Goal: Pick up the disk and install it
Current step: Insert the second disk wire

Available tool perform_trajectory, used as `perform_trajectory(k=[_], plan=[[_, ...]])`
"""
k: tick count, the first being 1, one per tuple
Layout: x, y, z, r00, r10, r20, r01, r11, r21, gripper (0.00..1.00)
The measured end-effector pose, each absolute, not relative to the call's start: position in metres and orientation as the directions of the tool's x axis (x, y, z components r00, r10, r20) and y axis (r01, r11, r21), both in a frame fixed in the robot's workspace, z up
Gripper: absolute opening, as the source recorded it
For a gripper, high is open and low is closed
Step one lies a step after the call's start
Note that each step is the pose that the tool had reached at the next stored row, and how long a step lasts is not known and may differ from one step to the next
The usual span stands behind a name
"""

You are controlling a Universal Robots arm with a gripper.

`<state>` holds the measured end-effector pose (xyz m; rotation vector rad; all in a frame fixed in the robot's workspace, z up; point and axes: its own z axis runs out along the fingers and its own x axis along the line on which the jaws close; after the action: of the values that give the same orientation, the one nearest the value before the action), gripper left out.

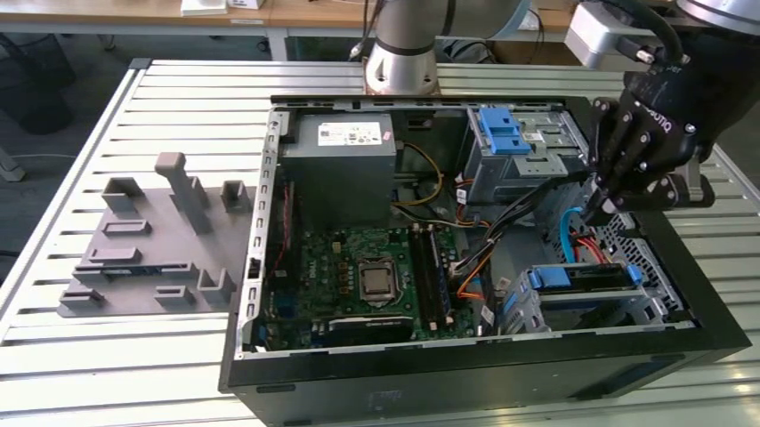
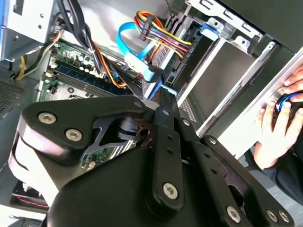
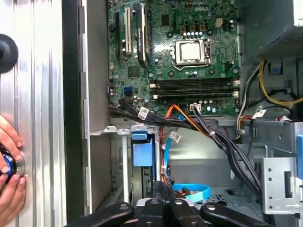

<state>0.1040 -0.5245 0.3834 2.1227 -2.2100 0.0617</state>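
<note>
Claw (image 1: 603, 212) first: the two black fingers look pressed together in both wrist views (image 3: 165, 204), and I see nothing pinched between them (only cables lie past the tips). It hangs tip-down inside the open computer case (image 1: 475, 374), at the side on the exterior view's right, just above a bundle of red, orange and black wires (image 1: 522, 222).

Near the tips a flat blue cable (image 3: 194, 190) loops over the perforated case floor. The disk (image 1: 579, 277) lies apart from the claw, not touching it: its blue frame shows at the mouth of the lower drive bay, and in the first wrist view the same blue part (image 3: 142, 153) sits between the bay's metal rails.

Farther out, the green motherboard (image 1: 356, 276) covers the middle of the case, with the filled processor socket (image 3: 191, 51) and the memory slots beside it. A big grey box (image 1: 344, 160) with a white sticker sits in the far corner, and a silver cage (image 1: 517, 133) with a blue latch stands next to it.

Outside the case, a grey fixture (image 1: 155, 240) rests on the slatted table (image 1: 71, 356). A person's hands (image 3: 9, 163) are cupped on a round device beside the case.
</note>
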Motion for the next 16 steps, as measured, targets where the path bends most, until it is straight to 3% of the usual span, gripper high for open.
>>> perform_trajectory(k=[16], plan=[[0.108,-0.509,0.383,-0.039,-0.996,0.085,-0.999,0.041,0.025,0.11]])
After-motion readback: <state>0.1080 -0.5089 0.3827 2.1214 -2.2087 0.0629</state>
